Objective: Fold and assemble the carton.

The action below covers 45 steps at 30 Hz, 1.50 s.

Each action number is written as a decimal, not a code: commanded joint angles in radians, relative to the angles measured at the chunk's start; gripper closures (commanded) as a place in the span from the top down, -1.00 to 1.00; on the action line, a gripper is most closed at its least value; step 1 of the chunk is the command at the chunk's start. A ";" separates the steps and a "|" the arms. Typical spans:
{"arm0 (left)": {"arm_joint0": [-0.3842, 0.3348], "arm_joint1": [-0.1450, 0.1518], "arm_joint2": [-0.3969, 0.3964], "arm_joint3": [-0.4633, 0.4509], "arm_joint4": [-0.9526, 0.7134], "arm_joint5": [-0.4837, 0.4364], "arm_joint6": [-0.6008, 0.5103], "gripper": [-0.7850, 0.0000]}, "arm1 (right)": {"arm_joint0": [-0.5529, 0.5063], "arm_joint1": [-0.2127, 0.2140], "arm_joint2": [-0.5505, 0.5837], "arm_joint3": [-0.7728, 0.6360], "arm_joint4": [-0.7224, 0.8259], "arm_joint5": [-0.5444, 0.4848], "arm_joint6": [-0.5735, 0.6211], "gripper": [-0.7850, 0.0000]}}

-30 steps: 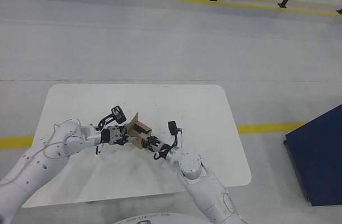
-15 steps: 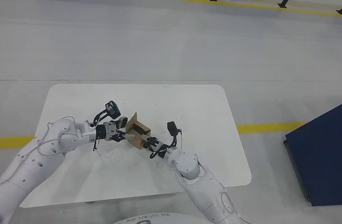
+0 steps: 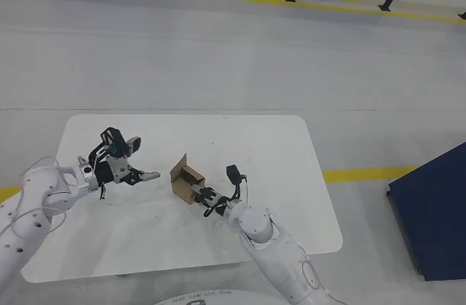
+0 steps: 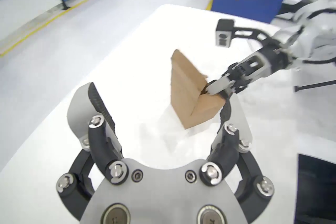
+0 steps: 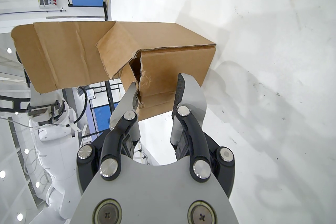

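gripping carton [image 5: 168, 62], right tool [image 5: 157, 84]

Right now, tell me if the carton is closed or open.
Open: the carton has its long flap sticking out unfolded, a shorter flap only partly bent in.

Bright, even overhead light; soft shadows

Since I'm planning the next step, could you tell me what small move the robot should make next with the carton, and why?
Probably bring the open left gripper over to the carton and press its raised flap down: the right gripper holds the carton steady, yet the flap stands unfolded.
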 commanded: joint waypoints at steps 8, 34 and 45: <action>-0.096 -0.029 0.061 0.007 -0.216 0.063 -0.392 1.00 | 0.015 0.005 -0.019 0.001 -0.025 0.019 0.003 -0.42; -0.167 -0.060 0.119 0.116 -0.430 -0.125 -0.466 1.00 | -0.045 0.036 0.034 -0.073 -0.013 -0.114 0.035 -0.28; -0.032 -0.019 0.012 0.044 -0.583 -0.218 -0.420 1.00 | -0.014 0.046 0.066 0.052 0.086 -0.397 0.072 1.00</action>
